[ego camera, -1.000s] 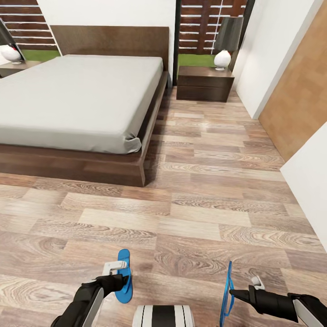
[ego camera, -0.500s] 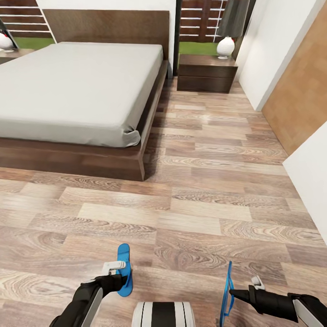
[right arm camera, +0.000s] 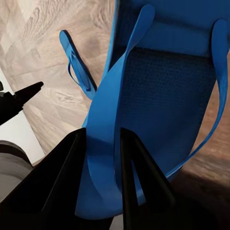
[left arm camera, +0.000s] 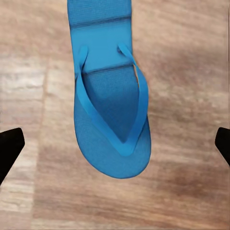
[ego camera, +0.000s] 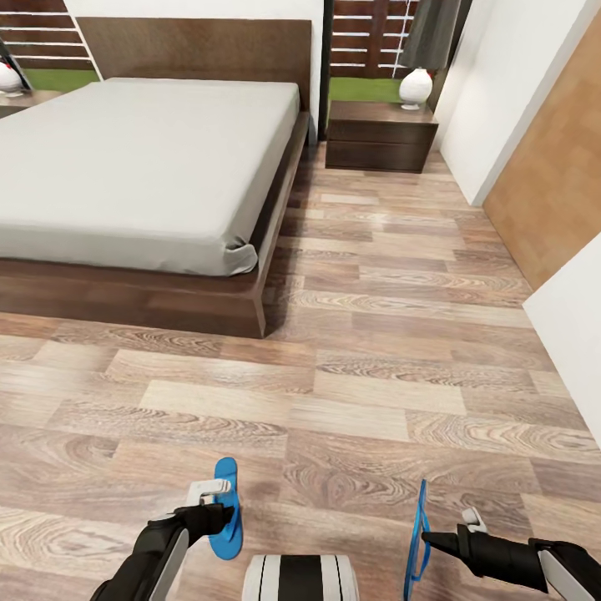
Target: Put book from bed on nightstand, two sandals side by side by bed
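While the bedroom is seen from the head camera, the bed [ego camera: 142,167] is shown at the upper left, its grey mattress bare, and a nightstand [ego camera: 380,136] with a white lamp [ego camera: 415,86] on it is set just beside the headboard at the far wall. A second lamp [ego camera: 8,77] is glimpsed at the far left edge. At the bottom of that view both arms are held low over the plank floor [ego camera: 376,351], well apart from the bed. One sandal [ego camera: 225,511] is laid flat on the floor, sole down, just ahead of the left gripper [ego camera: 209,501]; in the left wrist view this sandal [left arm camera: 111,96] is seen straps up between the two dark fingertips [left arm camera: 9,146], which are spread wide at the picture's edges with nothing between them, so the jaws are open. The other sandal [ego camera: 417,538] is held on edge by the right gripper [ego camera: 427,538]; in the right wrist view its strap is clamped between the dark fingers [right arm camera: 62,182], the jaws closed on it.
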Tool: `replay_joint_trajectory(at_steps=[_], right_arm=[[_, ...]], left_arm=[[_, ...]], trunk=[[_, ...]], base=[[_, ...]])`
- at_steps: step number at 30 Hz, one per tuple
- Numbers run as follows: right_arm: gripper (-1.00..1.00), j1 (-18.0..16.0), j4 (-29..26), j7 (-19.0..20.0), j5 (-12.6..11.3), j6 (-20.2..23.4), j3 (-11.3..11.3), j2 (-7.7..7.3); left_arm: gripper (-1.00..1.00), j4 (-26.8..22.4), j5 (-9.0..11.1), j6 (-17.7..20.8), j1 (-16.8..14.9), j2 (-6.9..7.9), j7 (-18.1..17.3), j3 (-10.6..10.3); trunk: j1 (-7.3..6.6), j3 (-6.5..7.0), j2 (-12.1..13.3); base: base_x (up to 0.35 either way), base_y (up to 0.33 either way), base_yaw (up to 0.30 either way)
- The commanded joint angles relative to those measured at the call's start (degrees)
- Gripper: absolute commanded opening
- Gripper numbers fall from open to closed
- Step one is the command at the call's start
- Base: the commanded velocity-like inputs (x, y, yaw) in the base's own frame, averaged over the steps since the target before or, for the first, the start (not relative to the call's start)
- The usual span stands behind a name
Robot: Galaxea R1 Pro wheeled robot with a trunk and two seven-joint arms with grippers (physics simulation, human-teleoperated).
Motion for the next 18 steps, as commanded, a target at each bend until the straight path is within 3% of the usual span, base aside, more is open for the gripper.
replay_joint_trajectory(at_steps=[1, 14, 18], right_arm=[[-1.0, -0.1, 0.0, 0.0, -0.6, 0.4, 0.3, -0.05], [-1.0, 0.0, 0.1, 0.4, -0.7, 0.4, 0.2, -0.11], [-1.0, 0.0, 0.0, 0.7, -0.8, 0.4, -1.2, -1.42]], left_arm=[[1.0, -0.1, 0.5, 0.0, 0.0, 0.0, 0.1, 0.0], [1.0, -0.1, 0.5, -0.4, 0.0, -0.05, 0.2, 0.0], [1.0, -0.3, 0.8, -0.4, 0.0, -0.09, 0.0, 0.0]], trunk=[[0.01, -0.04, 0.0], [0.01, -0.04, 0.0], [0.01, -0.04, 0.0]], base=[[0.203, 0.0, 0.0], [0.033, 0.0, 0.0], [0.0, 0.0, 0.0]])
